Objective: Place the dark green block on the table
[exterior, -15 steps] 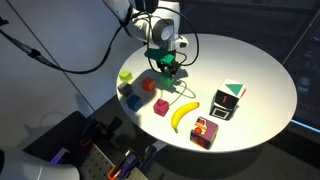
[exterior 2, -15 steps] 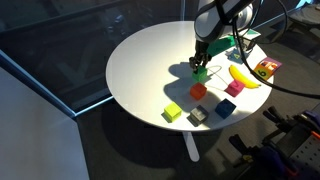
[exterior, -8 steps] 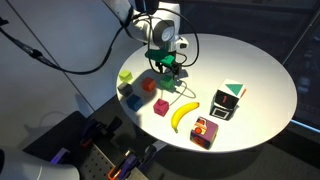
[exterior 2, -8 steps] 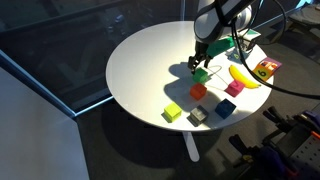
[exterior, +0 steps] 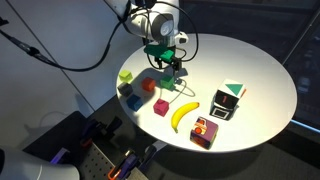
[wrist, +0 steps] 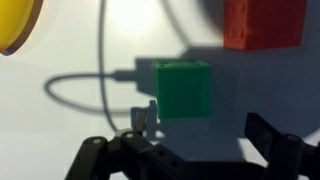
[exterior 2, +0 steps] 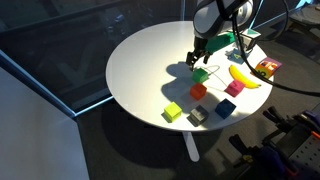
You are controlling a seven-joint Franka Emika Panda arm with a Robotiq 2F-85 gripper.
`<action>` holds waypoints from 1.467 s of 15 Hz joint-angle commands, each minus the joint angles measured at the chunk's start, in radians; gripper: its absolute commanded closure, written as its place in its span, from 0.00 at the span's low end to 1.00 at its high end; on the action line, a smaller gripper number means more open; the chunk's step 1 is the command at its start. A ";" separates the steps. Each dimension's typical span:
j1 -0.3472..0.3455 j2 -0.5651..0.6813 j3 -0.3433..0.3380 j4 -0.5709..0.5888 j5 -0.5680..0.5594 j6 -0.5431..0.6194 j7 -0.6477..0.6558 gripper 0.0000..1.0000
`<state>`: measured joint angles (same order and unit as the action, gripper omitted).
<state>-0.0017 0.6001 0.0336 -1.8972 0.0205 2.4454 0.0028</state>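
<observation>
- Since the earlier frame the gripper has risen off the table, while the dark green block has stayed down on the white top. I judge the placing done, with only the retreat left.
- In the wrist view, from the left, I see a banana in the far corner, the shadow of a cable looping across, the dark green block in the middle, and a red block at the far right.
- The jaws are spread wide and hold nothing. The dark green block lies beyond the fingers, clear of both.
- It looks like a plain deep-green cube with square edges, sitting flat with its shadow tight against it.
</observation>
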 commanded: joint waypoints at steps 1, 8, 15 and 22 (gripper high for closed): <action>0.016 -0.089 -0.002 -0.041 0.013 -0.044 0.029 0.00; 0.043 -0.237 -0.007 -0.124 -0.012 -0.140 0.038 0.00; 0.058 -0.378 -0.004 -0.272 -0.031 -0.204 0.048 0.00; 0.067 -0.556 0.005 -0.445 -0.051 -0.224 0.048 0.00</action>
<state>0.0601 0.1513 0.0342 -2.2545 -0.0022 2.2379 0.0184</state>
